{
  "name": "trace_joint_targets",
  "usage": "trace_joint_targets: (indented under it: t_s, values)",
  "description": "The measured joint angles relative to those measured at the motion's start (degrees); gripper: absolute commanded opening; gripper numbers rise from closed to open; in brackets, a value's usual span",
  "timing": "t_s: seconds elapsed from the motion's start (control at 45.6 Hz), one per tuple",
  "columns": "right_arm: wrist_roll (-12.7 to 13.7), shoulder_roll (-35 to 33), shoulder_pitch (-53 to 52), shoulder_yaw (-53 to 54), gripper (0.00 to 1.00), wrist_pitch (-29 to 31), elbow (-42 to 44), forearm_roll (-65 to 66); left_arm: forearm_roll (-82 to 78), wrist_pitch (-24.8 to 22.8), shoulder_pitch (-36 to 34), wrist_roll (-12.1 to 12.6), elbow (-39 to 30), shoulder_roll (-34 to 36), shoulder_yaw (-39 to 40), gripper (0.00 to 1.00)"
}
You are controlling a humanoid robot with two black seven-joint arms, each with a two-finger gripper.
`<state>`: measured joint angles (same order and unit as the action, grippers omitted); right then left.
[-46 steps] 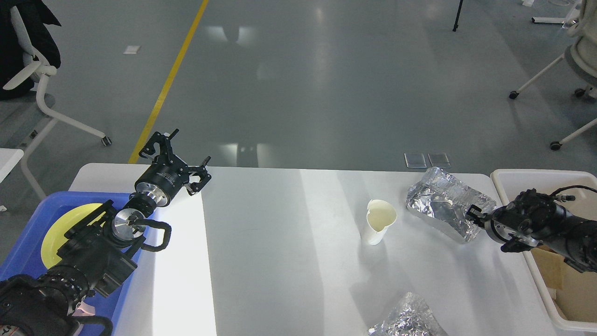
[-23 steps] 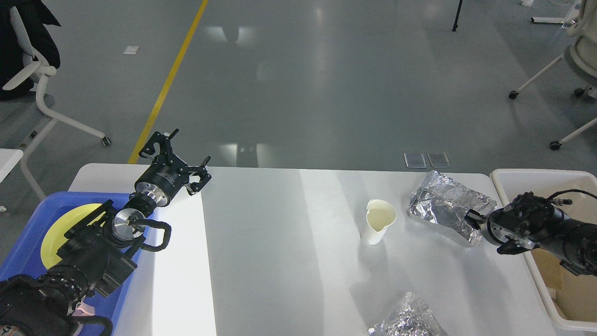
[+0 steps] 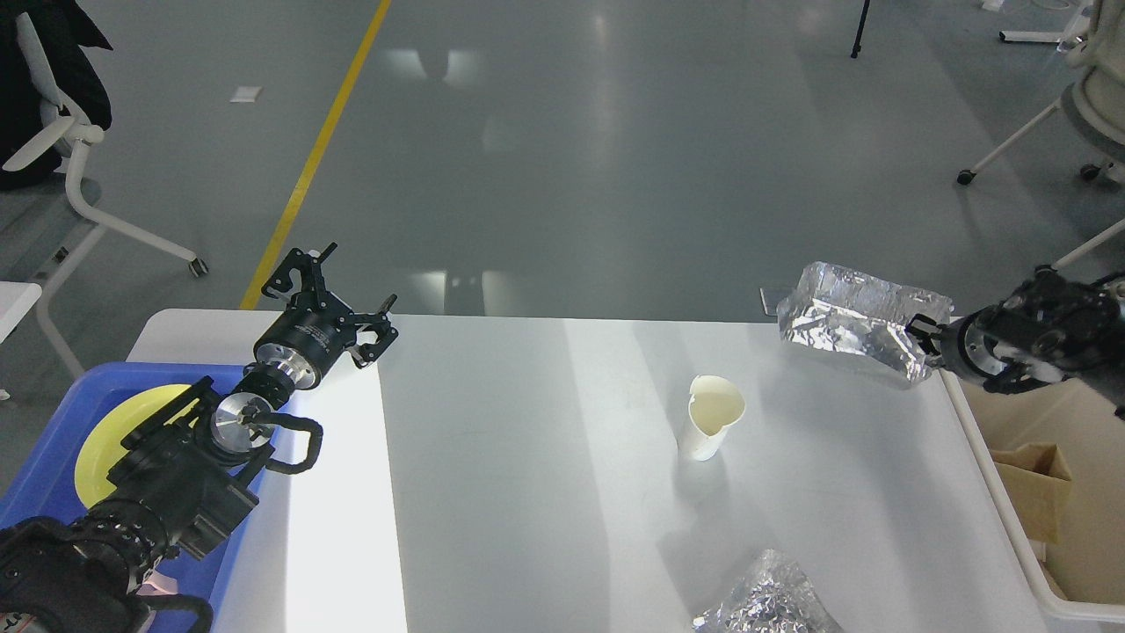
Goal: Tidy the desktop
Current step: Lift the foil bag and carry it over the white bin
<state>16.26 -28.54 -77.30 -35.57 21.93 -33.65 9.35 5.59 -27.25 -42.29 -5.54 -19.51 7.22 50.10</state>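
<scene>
White desktop (image 3: 545, 492), dented paper cup (image 3: 710, 426), grey floor (image 3: 562, 149), yellow line (image 3: 321, 149)

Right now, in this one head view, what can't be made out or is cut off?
- Right gripper: seen small and dark against the foil bag; its fingers' grip on the bag's edge is not resolvable.
- Second foil bag: cut off by the bottom edge.
- Off-white tub: cut off by the right edge; only a cardboard piece shows inside.
- Yellow plate in the blue tray: partly hidden by the left arm.
</scene>
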Motion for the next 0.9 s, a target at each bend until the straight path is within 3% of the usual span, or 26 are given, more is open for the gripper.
trace_joint_targets:
  t_s: [0.197,0.372,0.526,0.635,0.767,0.898]
  values:
    - [-0.1,-4.4,-23.2,-1.8,0.00,21.6,-9.3,0.1,0.0,0.0,0.0,0.0,0.0,0.0,0.0,0.99]
    - [-0.4,-4.6,-41.3,-7.3,0.00,32.0,-22.0,0.0,0.0,0.0,0.0,0.0,0.0,0.1,0.0,0.99]
    - [-0.5,-4.4,-50.6,-9.6,0.00,33.0,-37.1,0.0,0.0,0.0,0.0,0.0,0.0,0.1,0.0,0.99]
    - [-0.3,-4.0,-51.8,-10.5,0.00,31.0,-42.8,0.0,0.0,0.0,0.0,0.0,0.0,0.1,0.0,0.99]
    - [-0.3,-3.7,-47.4,-14.4,0.00,24.4,-41.4,0.2,0.0,0.0,-0.1,0.0,0.0,0.0,0.0,0.99]
    - [-0.5,-5.7,-38.0,-16.9,0.00,19.3,-29.7,0.3,0.0,0.0,-0.1,0.0,0.0,0.0,0.0,0.99]
